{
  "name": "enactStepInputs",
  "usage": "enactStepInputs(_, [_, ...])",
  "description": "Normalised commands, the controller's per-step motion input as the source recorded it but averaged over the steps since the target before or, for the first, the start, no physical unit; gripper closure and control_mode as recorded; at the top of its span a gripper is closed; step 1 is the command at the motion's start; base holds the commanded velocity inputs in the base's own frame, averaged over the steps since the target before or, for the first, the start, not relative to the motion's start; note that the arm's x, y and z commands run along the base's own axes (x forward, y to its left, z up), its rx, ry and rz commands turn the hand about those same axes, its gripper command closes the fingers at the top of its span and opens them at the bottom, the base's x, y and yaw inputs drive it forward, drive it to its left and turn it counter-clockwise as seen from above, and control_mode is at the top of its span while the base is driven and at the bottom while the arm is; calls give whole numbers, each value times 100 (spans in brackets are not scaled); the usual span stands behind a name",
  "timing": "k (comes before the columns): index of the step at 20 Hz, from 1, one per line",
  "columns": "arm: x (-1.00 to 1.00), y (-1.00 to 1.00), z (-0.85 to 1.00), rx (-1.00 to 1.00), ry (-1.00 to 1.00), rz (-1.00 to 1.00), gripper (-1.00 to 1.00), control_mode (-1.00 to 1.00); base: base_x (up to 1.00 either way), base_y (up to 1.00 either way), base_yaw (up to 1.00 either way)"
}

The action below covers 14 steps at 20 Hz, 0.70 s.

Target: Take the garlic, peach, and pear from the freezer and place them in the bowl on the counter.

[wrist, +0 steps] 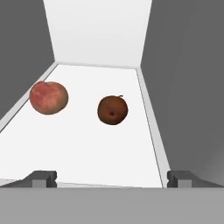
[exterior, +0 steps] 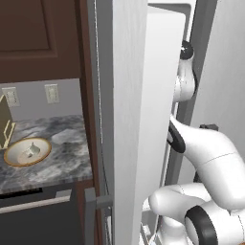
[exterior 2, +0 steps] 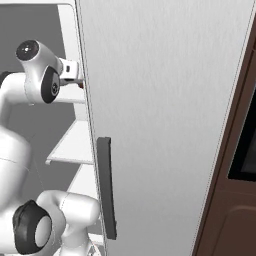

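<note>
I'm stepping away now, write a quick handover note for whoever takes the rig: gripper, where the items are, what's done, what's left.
Gripper: jaws open, holding nothing, reaching into the freezer over its white shelf.
Garlic: already lying in the bowl on the counter.
Peach: on the freezer shelf, to the left in the hand view.
Pear: the dark reddish-brown fruit on the same shelf, apart from the peach, nearer the middle.
Done: garlic.
Left: grasp the peach and the pear in turn and carry each to the bowl.
</note>
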Motion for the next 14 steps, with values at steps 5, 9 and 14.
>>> enactStepInputs(5, [28, 0, -16, 0, 0, 0, -100, -100, 0, 0, 0])
enactStepInputs(9, [21, 1, -36, 0, 0, -1, -100, -100, 0, 0, 0])
enactStepInputs(14, [27, 7, -37, 0, 0, -4, -100, -100, 0, 0, 0])
